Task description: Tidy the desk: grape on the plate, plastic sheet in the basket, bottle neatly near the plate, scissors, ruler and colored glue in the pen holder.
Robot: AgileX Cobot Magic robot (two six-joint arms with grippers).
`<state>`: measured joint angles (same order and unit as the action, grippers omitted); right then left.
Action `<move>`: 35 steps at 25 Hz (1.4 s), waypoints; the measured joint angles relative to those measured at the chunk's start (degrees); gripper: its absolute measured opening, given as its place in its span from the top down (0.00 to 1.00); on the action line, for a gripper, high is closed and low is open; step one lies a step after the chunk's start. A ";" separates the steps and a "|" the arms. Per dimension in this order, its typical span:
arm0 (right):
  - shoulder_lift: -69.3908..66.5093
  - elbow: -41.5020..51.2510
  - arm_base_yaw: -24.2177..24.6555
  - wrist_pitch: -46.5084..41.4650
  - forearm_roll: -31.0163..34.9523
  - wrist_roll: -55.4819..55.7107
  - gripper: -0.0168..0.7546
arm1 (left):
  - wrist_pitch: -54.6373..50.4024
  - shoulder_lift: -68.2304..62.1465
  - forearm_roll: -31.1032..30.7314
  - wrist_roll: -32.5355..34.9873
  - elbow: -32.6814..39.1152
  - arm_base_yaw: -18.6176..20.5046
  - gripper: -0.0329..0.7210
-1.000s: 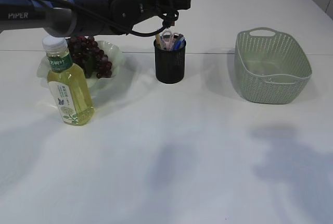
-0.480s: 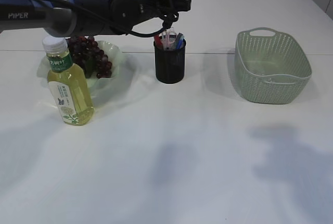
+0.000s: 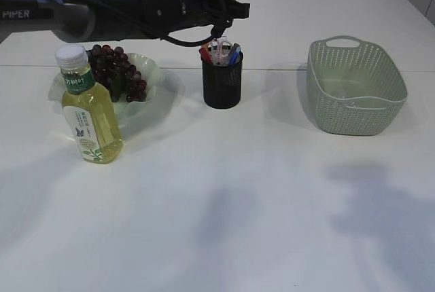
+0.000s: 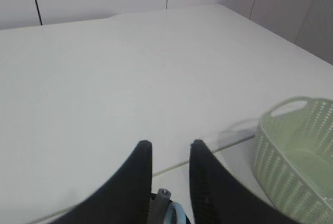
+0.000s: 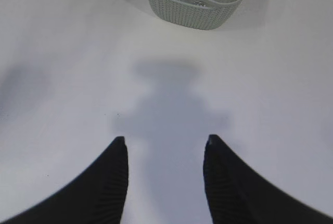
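The left claw (image 4: 167, 146) hangs just above the pen holder (image 3: 222, 79), its two smooth, curved black fingers (image 4: 139, 174) parted by a narrow gap with nothing between them. Below the gap, a grey metal tip and a pale blue loop show at the lower edge of the left wrist view. The pen holder is a black mesh cylinder standing upright on the white table (image 3: 224, 197), with red, pink and blue tops sticking out of it; which is the scissors, ruler or glue cannot be told. To its left a pale green plate (image 3: 151, 75) with a wavy rim holds a bunch of dark purple grapes (image 3: 117, 69). Just in front of the plate stands a clear plastic bottle (image 3: 87, 107) of yellow liquid with a white cap and green label. Well to the right sits a pale green woven-look plastic basket (image 3: 356, 88), oval with handle slots; something clear and shiny lies inside.

The right claw (image 5: 165, 141) hovers over bare table near the basket, ribbed black fingers spread wide and empty.
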<state>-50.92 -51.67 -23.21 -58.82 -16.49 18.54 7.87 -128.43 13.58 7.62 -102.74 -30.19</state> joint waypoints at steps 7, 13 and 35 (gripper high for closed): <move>0.00 0.00 0.00 0.00 -0.26 0.00 0.48 | -19.17 7.68 0.00 0.00 0.00 0.00 0.70; 0.00 0.00 0.00 0.10 -0.33 0.00 0.48 | -39.10 15.95 -1.22 0.00 0.00 0.00 0.70; 0.00 0.00 0.00 -4.48 -4.36 0.81 0.48 | -79.27 32.15 -21.63 -18.45 0.00 0.00 0.51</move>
<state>-50.92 -51.67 -23.21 -63.30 -20.85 19.36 -71.40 -96.27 -8.05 -10.84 -102.74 -30.19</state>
